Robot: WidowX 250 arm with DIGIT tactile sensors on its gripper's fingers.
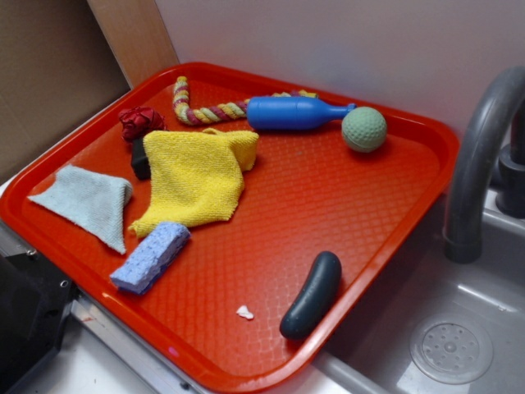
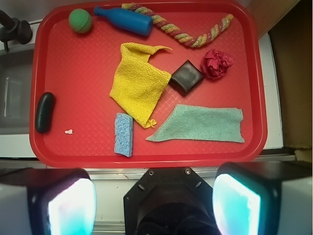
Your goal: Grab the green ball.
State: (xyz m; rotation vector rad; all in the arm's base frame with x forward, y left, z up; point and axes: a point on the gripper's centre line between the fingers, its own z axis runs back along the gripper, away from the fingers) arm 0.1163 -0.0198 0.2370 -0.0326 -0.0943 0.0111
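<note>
Green ball [image 2: 80, 20]: at a far corner of the red tray [image 2: 146, 159], touching or just beside the narrow tip of the blue bottle toy [image 2: 124, 19].
Gripper [image 2: 154, 208]: spread wide, holding nothing, outside the tray's near rim.
Fingers [image 2: 71, 205]: 2 glowing pads, well apart from the ball, which lies far across the tray.
Between them: yellow cloth [image 2: 138, 82], blue sponge [image 2: 123, 134].
Tray edge nearby: a dark green cucumber toy [image 2: 44, 112], probably.

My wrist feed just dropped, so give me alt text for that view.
The open claw hangs above the near edge of a red tray, holding nothing. The green ball sits in the tray's far-left corner, next to the blue bottle toy; cloths, a sponge and other toys lie between.
</note>
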